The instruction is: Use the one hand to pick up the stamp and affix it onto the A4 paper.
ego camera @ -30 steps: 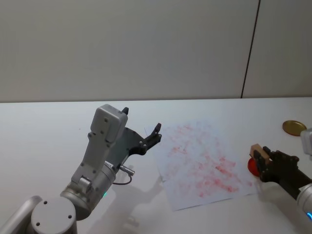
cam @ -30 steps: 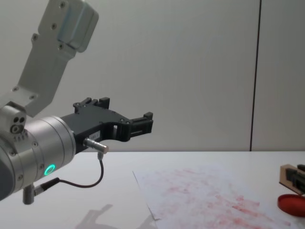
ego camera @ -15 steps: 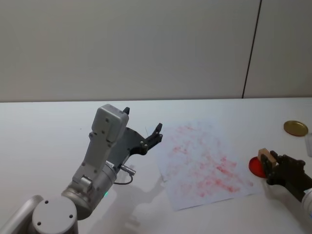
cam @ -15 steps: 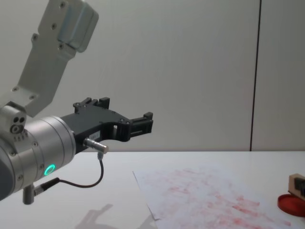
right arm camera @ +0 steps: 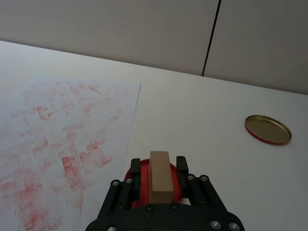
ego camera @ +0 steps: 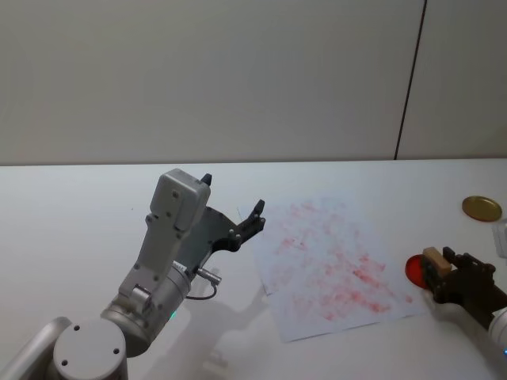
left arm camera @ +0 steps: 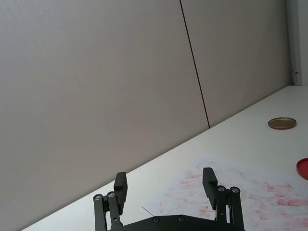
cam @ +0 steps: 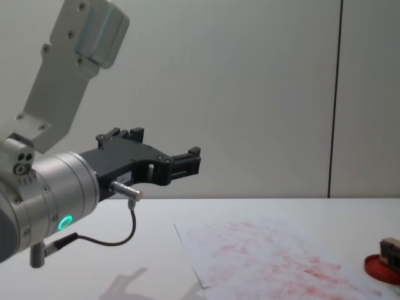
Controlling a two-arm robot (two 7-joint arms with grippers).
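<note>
Inking step: right pincer [right arm camera: 160,179] letting go of stamp [right arm camera: 160,175] on red ink pad [ego camera: 414,269]; next, draw away from stamp. Left pincer [left arm camera: 164,188] spread, idle.

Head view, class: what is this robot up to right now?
The right claw is opening around the stamp, a small wooden block, letting it go at the red ink pad just off the right edge of the A4 paper. The sheet is already covered in reddish prints. The left claw hangs open above the table, left of the paper. A gold lid lies farther back on the right.
</note>
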